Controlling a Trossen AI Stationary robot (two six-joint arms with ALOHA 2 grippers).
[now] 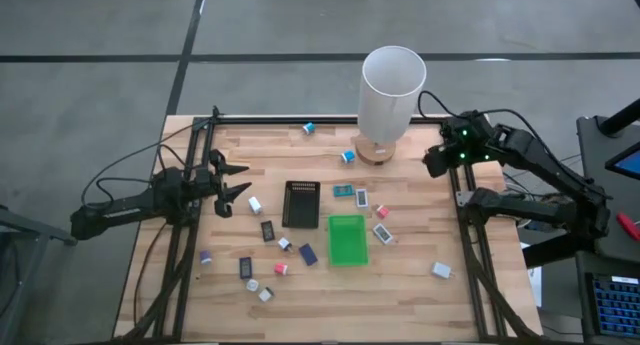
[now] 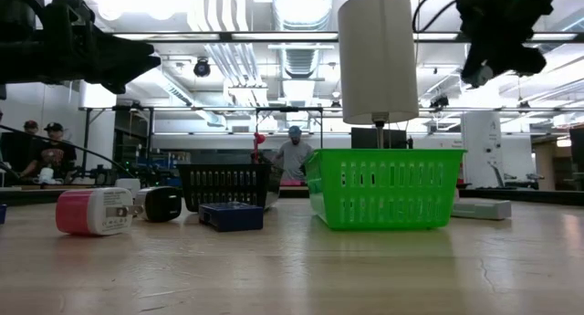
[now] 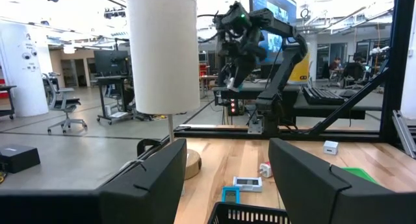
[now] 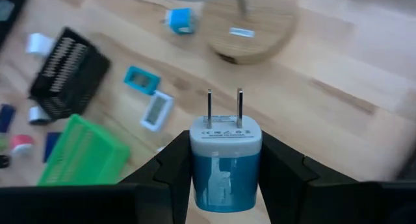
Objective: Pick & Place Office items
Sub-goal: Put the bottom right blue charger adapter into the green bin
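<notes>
While people stand in the workshop behind the wooden table [image 1: 400,285], the right gripper [image 4: 224,162] clasps a blue charger [image 4: 224,165] high beside the lamp [image 1: 390,90]; left gripper [image 1: 235,181] hangs released; other items [image 1: 275,247] lie around both trays [image 1: 347,239].

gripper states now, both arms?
Left gripper: open, empty, above the table's left side.
Right gripper: shut on a small blue-and-white two-prong plug charger, raised by the white-shaded lamp.
</notes>
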